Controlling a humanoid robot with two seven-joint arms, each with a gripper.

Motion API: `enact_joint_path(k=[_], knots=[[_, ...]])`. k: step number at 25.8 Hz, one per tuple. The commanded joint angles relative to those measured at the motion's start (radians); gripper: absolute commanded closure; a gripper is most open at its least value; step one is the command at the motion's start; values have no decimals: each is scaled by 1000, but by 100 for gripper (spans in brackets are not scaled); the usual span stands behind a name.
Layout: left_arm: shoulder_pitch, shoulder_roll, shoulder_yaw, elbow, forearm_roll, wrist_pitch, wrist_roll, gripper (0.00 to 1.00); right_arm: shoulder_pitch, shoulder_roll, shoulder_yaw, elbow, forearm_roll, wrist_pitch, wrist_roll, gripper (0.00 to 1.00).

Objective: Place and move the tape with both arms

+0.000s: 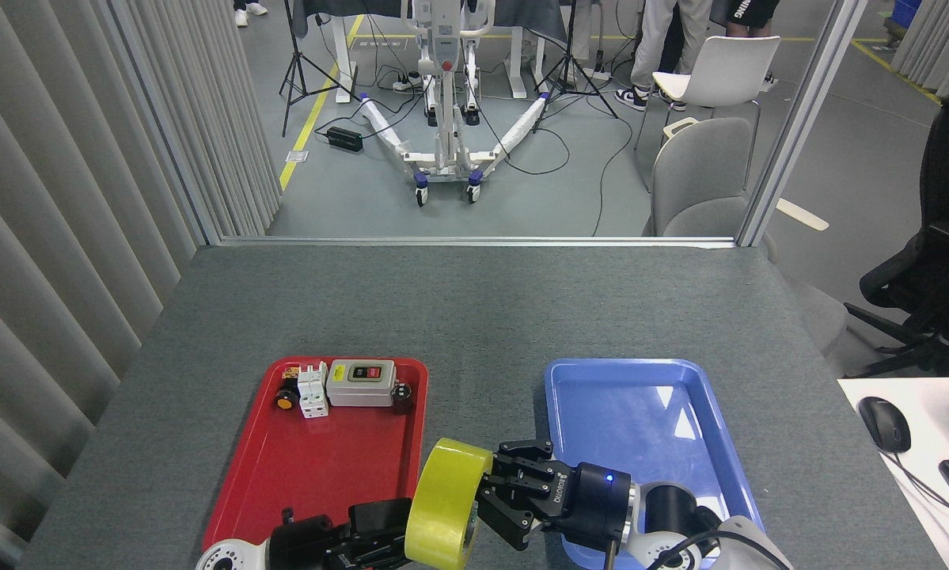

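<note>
Grey felt table [474,317]: tape [442,507] hanging between both grippers, handover underway.
Right gripper [494,495] is clasping the roll; left gripper [383,538] is touching it, grip unclear; blue tray [747,483] is waiting bare.

Workshop floor seen beyond a grey felt-topped table [474,317].
Grey ribbed partition panels [86,174] line the left; a white wheeled stand [446,103], tripods, cables and a yellow floor line occupy the grey floor; two chairs [704,166] stand right.

black robotiq-marked right tool [496,492] with blue light, white links, black cable.
</note>
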Motion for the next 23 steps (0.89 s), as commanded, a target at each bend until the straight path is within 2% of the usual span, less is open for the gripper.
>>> enact_joint_path(k=[1,3,9,12,15,23], knots=[[-1,1,17,8,-5,-12,32,81,-2,0,-1,12,-1,0,0,72],[-3,-1,18,11,-13,-12,32,73,-2,0,-3,13,-1,-3,0,72],[-12,1,21,18,-22,-21,33,63,0,1,-3,13,-1,-5,0,72],[-17,1,21,31,-57,-66,33,52,0,3,-3,13,-1,-5,0,72],[-18,1,23,35,-66,-92,35,46,0,3,-3,13,-1,-5,0,72],[-23,2,43,40,-68,-104,35,40,0,3,-1,13,-1,-5,0,72]])
